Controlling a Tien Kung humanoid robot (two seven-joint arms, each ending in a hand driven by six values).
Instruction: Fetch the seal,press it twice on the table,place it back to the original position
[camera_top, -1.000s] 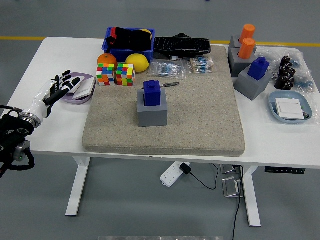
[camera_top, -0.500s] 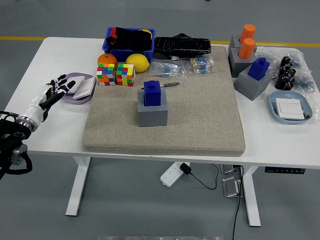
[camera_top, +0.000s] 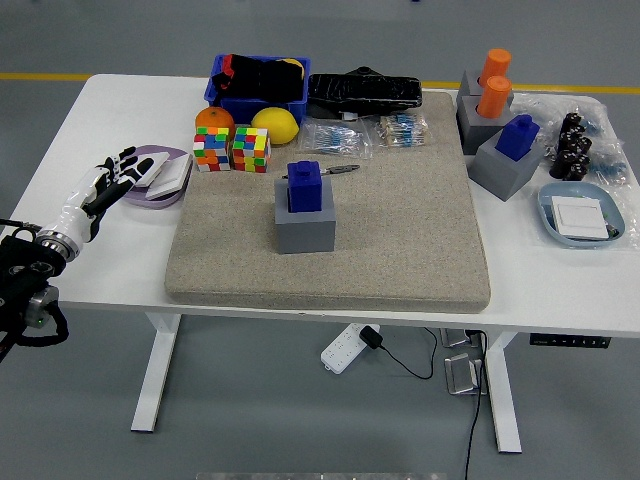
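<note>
Left hand (camera_top: 108, 178) first, and we see it over the left end of the white surface (camera_top: 100, 110), fingers spread and loose, holding nothing. Compared with half a second ago it has crept a touch up and forward again, after dipping back the moment before that, so we read this as a small wobble at the edge and not a real reach. It sits beside the lilac dish (camera_top: 160, 175), well apart from the work area. Our right hand is not in the picture at all.

Across the middle lies the big beige mat (camera_top: 400, 240), and nothing on it has shifted over the last second. On the mat stands the grey block (camera_top: 305, 232), and seated in its top is the blue seal (camera_top: 304, 186), upright and untouched. So the fetch has not begun, by our judgement: no press made, nothing to return yet.

A second blue seal (camera_top: 517, 135) sits in another grey holder at the right, beside two orange cylinders (camera_top: 493, 82). On the mat's back left corner we spot two puzzle cubes (camera_top: 231, 149), an orange (camera_top: 213, 118) and a lemon (camera_top: 274, 122).

For the hand, the next moment looks like more waiting beside the lilac dish.
</note>
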